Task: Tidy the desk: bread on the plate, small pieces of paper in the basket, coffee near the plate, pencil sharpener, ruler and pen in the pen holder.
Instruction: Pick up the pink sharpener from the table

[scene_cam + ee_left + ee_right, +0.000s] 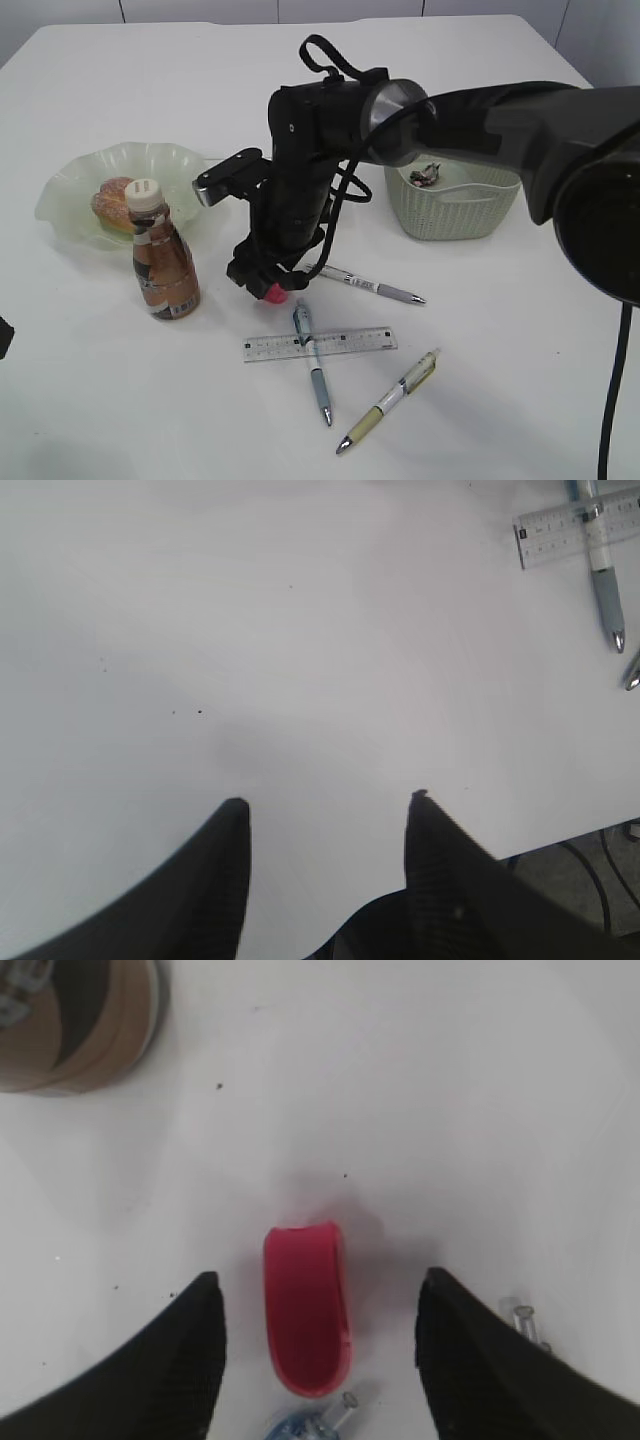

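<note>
Pencil sharpener (307, 1310), a small red piece, lies on the white bench (500, 400) between the jaws of the right gripper (320, 1305); the jaws stand apart on both sides and do not touch it. Coffee (163, 262) stands to the left of these jaws. Left gripper (325, 815) hangs over bare bench, its jaws apart and empty, with the ruler (575, 532) far ahead on its right.
</note>
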